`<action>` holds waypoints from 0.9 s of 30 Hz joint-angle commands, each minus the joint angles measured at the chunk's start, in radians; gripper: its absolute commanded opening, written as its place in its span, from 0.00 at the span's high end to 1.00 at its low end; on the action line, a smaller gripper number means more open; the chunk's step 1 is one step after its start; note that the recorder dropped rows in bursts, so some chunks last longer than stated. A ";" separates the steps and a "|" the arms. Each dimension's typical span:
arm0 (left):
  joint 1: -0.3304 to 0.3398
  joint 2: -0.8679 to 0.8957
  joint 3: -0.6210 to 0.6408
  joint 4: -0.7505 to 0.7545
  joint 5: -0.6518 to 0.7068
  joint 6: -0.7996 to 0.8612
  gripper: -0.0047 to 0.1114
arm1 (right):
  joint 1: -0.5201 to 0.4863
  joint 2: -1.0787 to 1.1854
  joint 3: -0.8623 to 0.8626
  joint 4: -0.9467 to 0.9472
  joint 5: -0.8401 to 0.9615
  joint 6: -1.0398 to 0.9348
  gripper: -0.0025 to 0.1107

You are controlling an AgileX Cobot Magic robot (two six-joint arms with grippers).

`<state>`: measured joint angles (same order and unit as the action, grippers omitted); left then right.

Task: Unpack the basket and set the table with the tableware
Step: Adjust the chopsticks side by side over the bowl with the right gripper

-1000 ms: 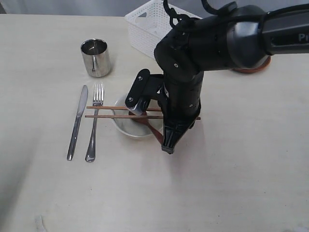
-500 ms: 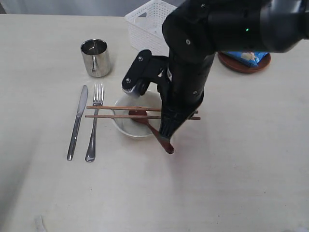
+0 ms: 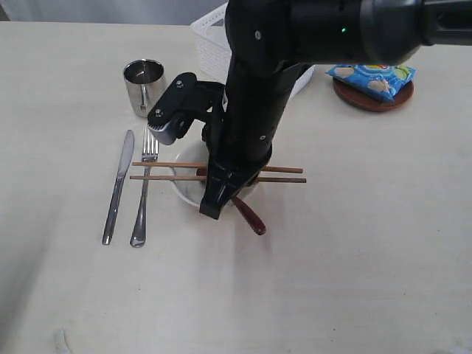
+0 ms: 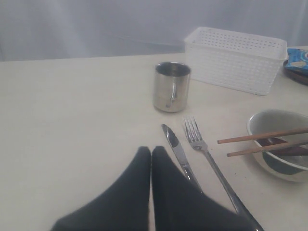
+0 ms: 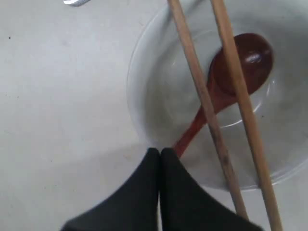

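Note:
The pale bowl (image 3: 184, 190) sits mid-table with two chopsticks (image 3: 284, 169) laid across its rim and the red-brown spoon (image 3: 251, 218) leaning in it, handle over the front edge. Left of it lie the fork (image 3: 144, 188) and knife (image 3: 118, 188), and the steel cup (image 3: 145, 87) stands behind them. My right gripper (image 3: 209, 212) is shut and empty, with its tip low at the bowl's front-left rim. In the right wrist view that gripper (image 5: 160, 151) hangs over the rim beside the spoon (image 5: 240, 62). My left gripper (image 4: 151, 150) is shut and empty, held well above the table, out of the exterior view.
The white basket (image 3: 210, 37) stands at the back, mostly hidden by my right arm. A blue chips bag (image 3: 372, 77) lies on the small brown plate (image 3: 369, 102) at the back right. The table (image 3: 354, 243) stretches bare to the right and front.
My right arm has swung left across the bowl, from its right side to its front-left rim. This uncovers the spoon handle and the plate with the chips bag. The tableware has not moved.

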<state>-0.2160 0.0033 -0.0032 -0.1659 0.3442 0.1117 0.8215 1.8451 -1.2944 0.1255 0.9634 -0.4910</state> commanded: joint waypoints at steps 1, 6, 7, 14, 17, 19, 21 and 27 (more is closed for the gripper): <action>-0.006 -0.003 0.003 0.000 -0.002 -0.001 0.96 | 0.009 0.024 -0.007 0.010 -0.013 -0.034 0.98; -0.006 -0.003 0.003 0.000 -0.002 -0.001 0.96 | 0.009 0.036 -0.007 0.045 -0.049 -0.059 0.98; -0.006 -0.003 0.003 0.000 -0.002 -0.001 0.96 | 0.009 0.041 -0.007 0.045 -0.049 -0.059 0.98; -0.006 -0.003 0.003 0.000 -0.002 -0.003 0.96 | 0.009 0.058 -0.007 0.049 -0.090 -0.074 0.98; -0.006 -0.003 0.003 0.000 -0.002 -0.003 0.96 | 0.009 0.060 -0.007 0.049 -0.102 -0.079 0.98; -0.006 -0.003 0.003 0.000 -0.002 -0.003 0.96 | 0.009 0.064 -0.007 0.049 -0.106 -0.081 0.98; -0.006 -0.003 0.003 0.000 -0.002 -0.003 0.96 | 0.009 0.072 -0.007 0.049 -0.113 -0.081 0.98; -0.006 -0.003 0.003 0.000 -0.002 -0.003 0.96 | 0.009 0.094 -0.007 0.045 -0.152 -0.082 0.98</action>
<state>-0.2160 0.0033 -0.0032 -0.1659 0.3442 0.1117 0.8297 1.9394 -1.2950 0.1683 0.8342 -0.5620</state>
